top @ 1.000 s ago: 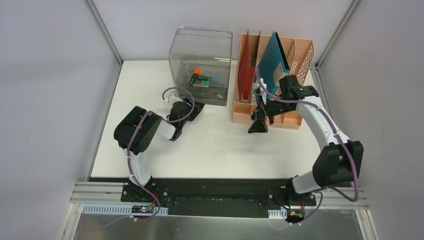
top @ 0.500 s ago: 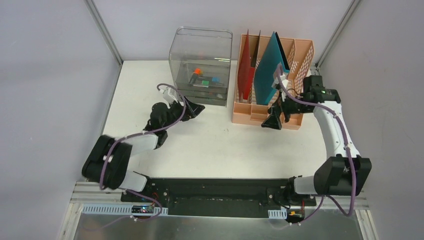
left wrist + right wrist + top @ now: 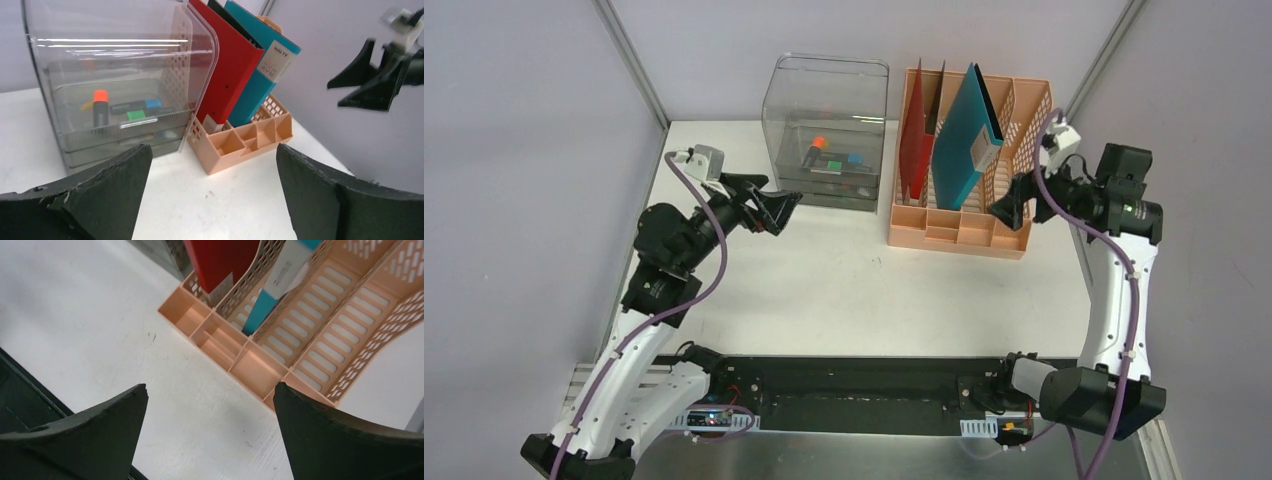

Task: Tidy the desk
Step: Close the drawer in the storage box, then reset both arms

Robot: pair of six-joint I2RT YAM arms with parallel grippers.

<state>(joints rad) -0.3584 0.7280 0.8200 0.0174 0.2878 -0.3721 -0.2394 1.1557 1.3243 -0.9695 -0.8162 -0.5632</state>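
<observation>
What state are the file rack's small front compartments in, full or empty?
Empty: the front compartments of the peach file rack show bare floors.

Soft, even light from above keeps the white desk point(image 3: 844, 290) bright, with only faint shadows just in front of the clear drawer box point(image 3: 115, 75). Thin horizontal glare streaks cross the box's upper front. Right of the box, the right gripper point(image 3: 334, 95) looks slightly blurred. Below the box, the fingers point(image 3: 90, 200) of the left gripper point(image 3: 212, 147) are dark and soft-edged.
</observation>
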